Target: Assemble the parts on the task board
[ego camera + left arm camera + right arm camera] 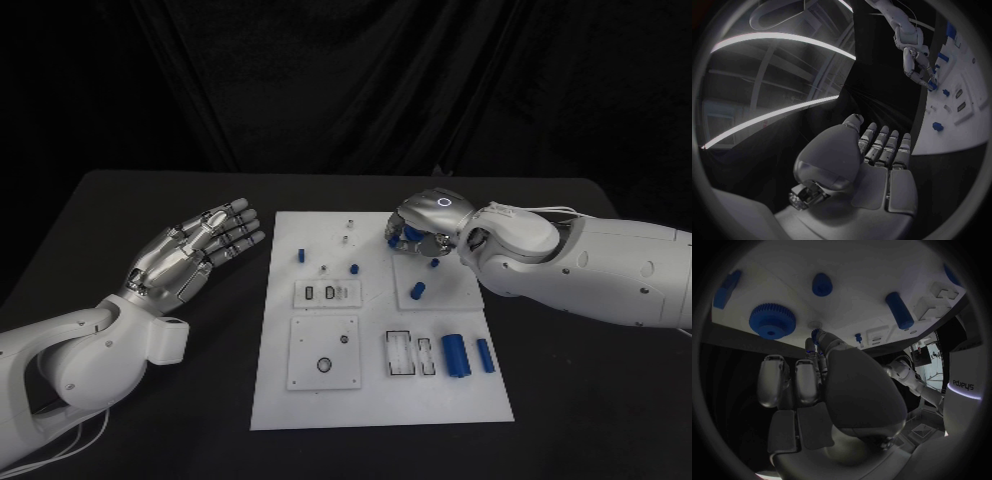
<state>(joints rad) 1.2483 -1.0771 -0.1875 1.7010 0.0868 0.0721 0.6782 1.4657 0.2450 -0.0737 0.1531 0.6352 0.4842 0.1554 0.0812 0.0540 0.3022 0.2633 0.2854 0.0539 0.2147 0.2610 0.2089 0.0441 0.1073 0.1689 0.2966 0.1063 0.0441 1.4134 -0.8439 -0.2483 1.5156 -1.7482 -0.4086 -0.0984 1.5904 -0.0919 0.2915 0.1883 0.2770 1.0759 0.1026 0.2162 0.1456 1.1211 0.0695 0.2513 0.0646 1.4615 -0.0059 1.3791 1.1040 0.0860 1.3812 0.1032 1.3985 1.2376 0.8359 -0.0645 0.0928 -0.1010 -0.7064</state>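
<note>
The white task board (375, 400) lies in the middle of the black table. My right hand (423, 225) hangs over its far right part, fingers pointing down at the board. In the right wrist view the thumb and one finger of that hand (836, 385) pinch a small blue part (816, 334) close to the board (867, 270), beside a blue gear (773, 320). My left hand (195, 250) floats left of the board with its fingers stretched out and apart, holding nothing. The left wrist view has the left hand (879, 155) in front and the right hand (917, 62) over the board (967, 115).
Two blue cylinders (454, 355) (485, 355) lie on the board's near right. Small blue pegs (302, 254) (418, 290) stand further up the board. Two white inset plates with slots (326, 292) (323, 352) sit at its left half. Bare black table surrounds the board.
</note>
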